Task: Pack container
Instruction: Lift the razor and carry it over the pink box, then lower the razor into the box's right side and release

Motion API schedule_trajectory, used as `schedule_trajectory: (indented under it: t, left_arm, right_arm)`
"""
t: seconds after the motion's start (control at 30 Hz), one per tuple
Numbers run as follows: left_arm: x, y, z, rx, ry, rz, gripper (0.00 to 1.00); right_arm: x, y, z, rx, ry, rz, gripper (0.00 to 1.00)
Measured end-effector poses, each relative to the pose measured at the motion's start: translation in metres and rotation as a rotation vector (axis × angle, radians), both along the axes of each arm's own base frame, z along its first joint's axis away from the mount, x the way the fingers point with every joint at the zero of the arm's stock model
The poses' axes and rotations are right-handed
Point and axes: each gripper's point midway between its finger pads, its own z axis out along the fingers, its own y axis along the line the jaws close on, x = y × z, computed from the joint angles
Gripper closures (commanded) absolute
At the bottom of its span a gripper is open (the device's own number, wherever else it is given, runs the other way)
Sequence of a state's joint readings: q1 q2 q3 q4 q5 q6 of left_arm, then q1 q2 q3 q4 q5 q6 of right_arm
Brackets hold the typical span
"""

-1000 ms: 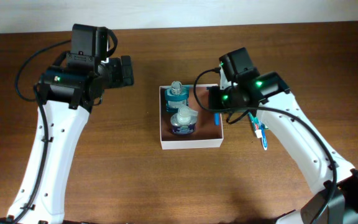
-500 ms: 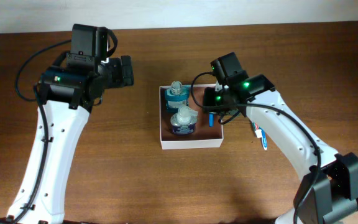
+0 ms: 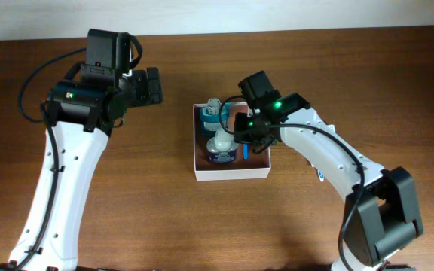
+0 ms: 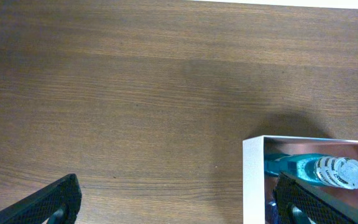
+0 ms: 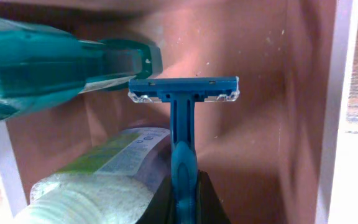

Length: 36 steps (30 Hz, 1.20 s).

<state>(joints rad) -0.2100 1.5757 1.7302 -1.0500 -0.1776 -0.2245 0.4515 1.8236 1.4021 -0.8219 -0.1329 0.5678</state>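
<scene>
Two bottles already crowd the container midway between the table's side edges, so your right end effector, clamped on the blue razor, could snag its head on them and leave it propped askew.

Tabletop: dark brown wood, matte, fine grain running side to side, fills nearly whole overhead view. Pale strip along far edge, well beyond left tool and right tool; wall or floor, cannot tell. Left wrist view: bare grain beneath and ahead of left tool, thin slice of pale strip at far right. Light soft, even. Blurred shadow on wood ahead-right of left tool. Right wrist view: narrow blurred sliver of grain right of right tool.
</scene>
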Motion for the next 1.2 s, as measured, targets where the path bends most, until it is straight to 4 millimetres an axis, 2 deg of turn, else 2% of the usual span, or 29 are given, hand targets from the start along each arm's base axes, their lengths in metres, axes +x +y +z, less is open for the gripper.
schedule_trajectory:
  t: [0.37, 0.77, 0.93, 1.07, 1.2]
  left_arm:
    - [0.0, 0.0, 0.0, 0.0, 0.0, 0.0, 0.01]
    - [0.0, 0.0, 0.0, 0.0, 0.0, 0.0, 0.01]
    - [0.0, 0.0, 0.0, 0.0, 0.0, 0.0, 0.01]
    - [0.0, 0.0, 0.0, 0.0, 0.0, 0.0, 0.01]
    - [0.0, 0.0, 0.0, 0.0, 0.0, 0.0, 0.01]
  right_arm:
    - [0.003, 0.002, 0.0, 0.006, -0.011, -0.003, 0.96]
    - [0.002, 0.003, 0.002, -0.001, -0.031, 0.076, 0.96]
    - [0.002, 0.003, 0.013, 0.008, -0.056, 0.081, 0.96]
    - [-0.001, 0.002, 0.02, 0.009, -0.067, 0.092, 0.96]
    - [-0.009, -0.004, 0.016, -0.017, -0.03, 0.093, 0.96]
